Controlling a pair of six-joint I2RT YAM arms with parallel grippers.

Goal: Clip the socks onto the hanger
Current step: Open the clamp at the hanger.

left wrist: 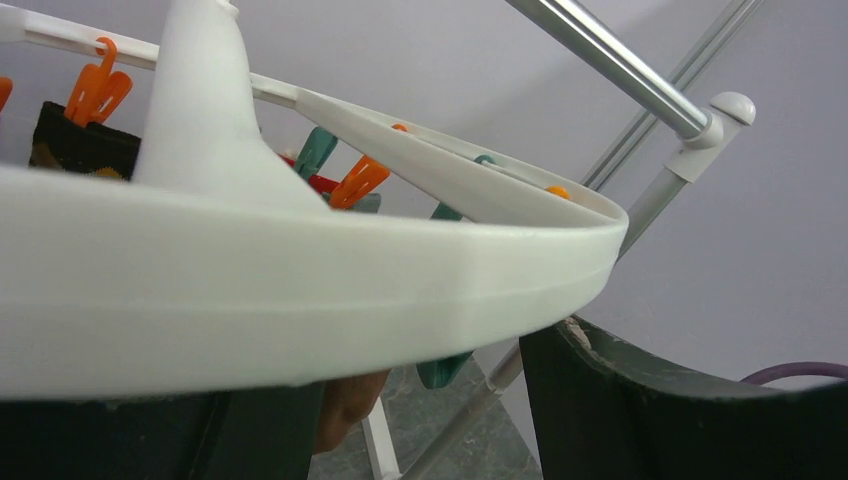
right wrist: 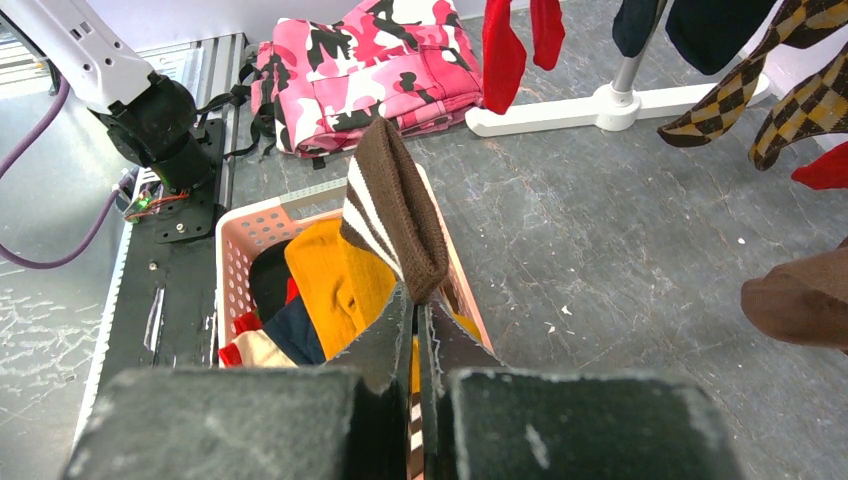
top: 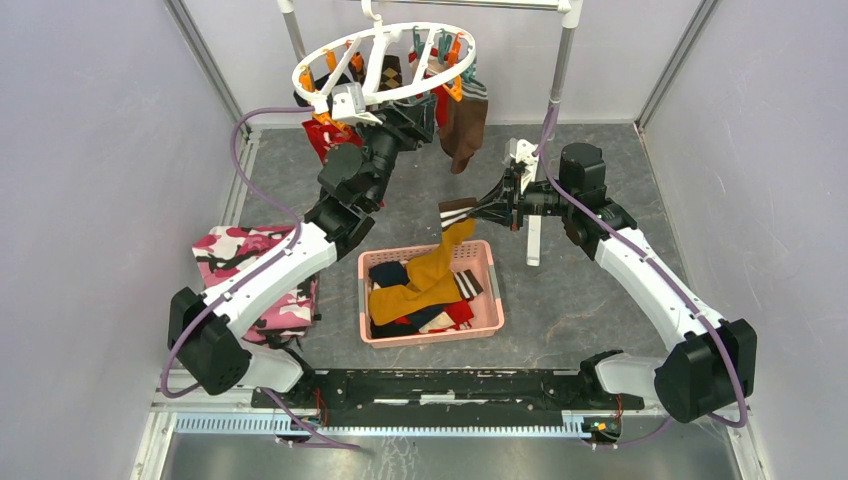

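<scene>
White hanger (left wrist: 300, 290) fills L cam, R cam: sock (right wrist: 395, 215) in R claw (right wrist: 415, 310)

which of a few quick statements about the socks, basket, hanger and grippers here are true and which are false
1. The right gripper is shut on a mustard yellow sock with a brown-and-white striped cuff. True.
2. The pink plastic basket is empty. False: piled socks lie in it.
3. The left gripper is up at the rim of the white round plastic hanger. True.
4. The pink, white and black camouflage cloth hangs from the hanger. False: it lies on the grey table, left of the basket.
5. No socks hang from the hanger. False: a red sock, a brown sock and an argyle sock hang there.
</scene>
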